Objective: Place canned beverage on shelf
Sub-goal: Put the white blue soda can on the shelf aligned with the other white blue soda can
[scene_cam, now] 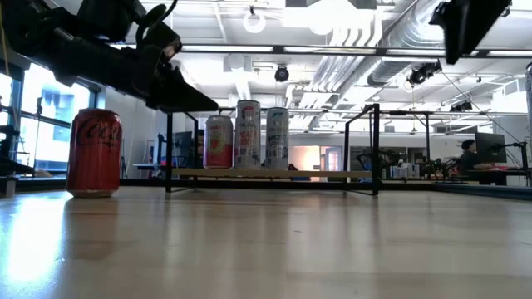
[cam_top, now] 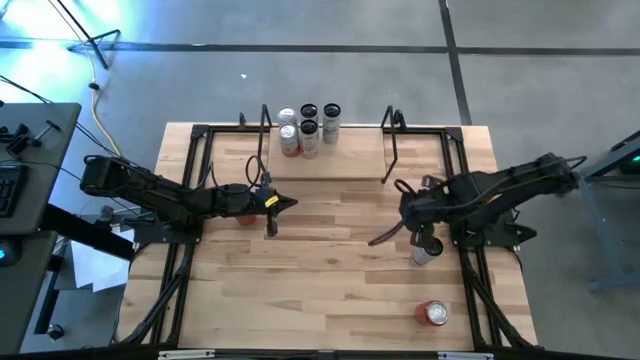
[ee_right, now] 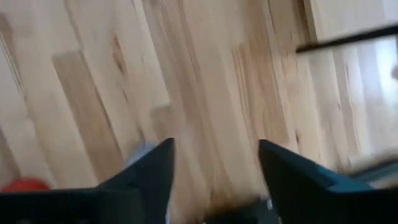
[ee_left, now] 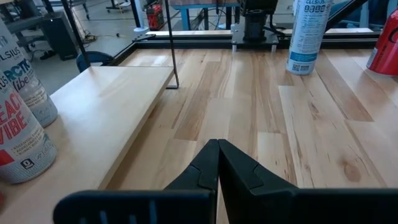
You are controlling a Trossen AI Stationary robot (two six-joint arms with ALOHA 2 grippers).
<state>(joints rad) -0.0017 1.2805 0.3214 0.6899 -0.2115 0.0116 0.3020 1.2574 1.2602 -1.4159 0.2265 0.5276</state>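
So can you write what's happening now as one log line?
left claw: shut, empty | right claw: open, above table | shelf: five cans | red can: on table

red can (ee_left: 387, 43) cut off – right wrist view blurred

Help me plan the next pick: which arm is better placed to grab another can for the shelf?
Right, probably. The right gripper is open, with a slim silver can beside that arm and a red can standing on that side. The left gripper is shut.
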